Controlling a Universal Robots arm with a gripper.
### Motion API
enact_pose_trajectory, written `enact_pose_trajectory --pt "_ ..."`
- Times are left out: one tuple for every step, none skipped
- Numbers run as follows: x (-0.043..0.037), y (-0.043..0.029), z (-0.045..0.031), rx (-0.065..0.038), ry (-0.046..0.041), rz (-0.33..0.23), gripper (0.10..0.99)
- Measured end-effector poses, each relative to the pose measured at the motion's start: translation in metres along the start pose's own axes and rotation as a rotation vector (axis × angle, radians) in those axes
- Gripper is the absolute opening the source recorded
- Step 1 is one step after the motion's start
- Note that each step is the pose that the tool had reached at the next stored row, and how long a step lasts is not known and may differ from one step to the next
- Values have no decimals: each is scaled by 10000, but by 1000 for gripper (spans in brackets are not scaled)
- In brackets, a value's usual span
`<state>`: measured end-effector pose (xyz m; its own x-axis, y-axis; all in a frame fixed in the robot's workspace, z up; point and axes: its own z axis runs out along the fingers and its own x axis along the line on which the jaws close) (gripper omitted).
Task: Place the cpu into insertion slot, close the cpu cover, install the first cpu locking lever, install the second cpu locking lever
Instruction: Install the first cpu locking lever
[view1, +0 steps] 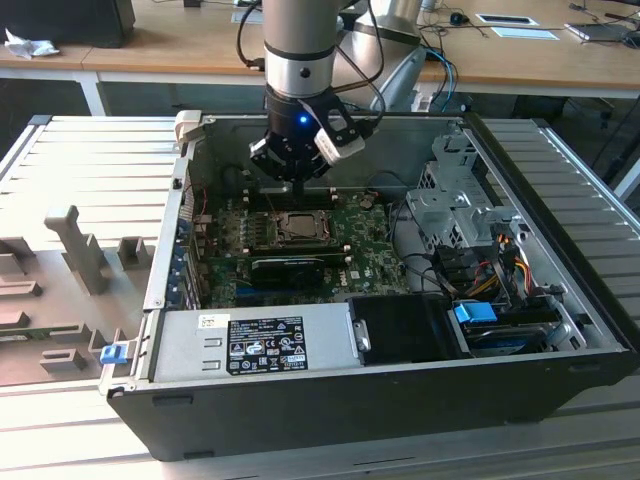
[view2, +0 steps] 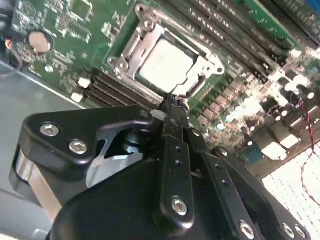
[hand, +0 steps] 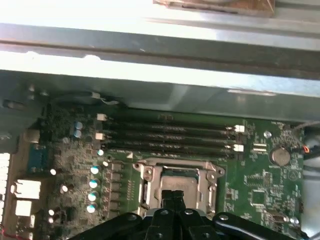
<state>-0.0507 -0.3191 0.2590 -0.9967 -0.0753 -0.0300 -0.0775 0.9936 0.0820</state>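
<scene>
The cpu lies in the slot at the motherboard's middle, with the cover down around it. The gripper is clenched on nothing, its tip just beside the cover's edge. In the exterior view it hangs at the slot's 12 o'clock. I cannot tell whether either lever is latched. The risk is that so narrow a tip slips off a thin lever and gouges the board or the memory slots nearby.
</scene>
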Motion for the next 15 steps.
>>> enact_pose_trajectory --pt "34 3 0 -16 -3 0 106" --pt "63 5 0 -26 -5 -1 106" --pt "87 7 0 -31 -6 -1 106" --pt "108 8 -1 -34 -6 0 106" --pt "127 10 -1 -36 -7 1 106" --pt "168 13 -1 -37 -8 -1 106" --pt "196 15 -1 -38 -9 -2 106" --pt "233 18 1 -38 -15 -1 106" --pt "263 20 2 -38 -17 1 106" --pt "283 21 5 -39 -20 0 106" --pt "316 23 8 -38 -19 -1 106" --pt "342 25 9 -37 -19 0 106" --pt "386 28 11 -38 -22 1 106" --pt "418 31 12 -39 -24 -1 106" --pt "477 35 11 -46 -27 -1 106"
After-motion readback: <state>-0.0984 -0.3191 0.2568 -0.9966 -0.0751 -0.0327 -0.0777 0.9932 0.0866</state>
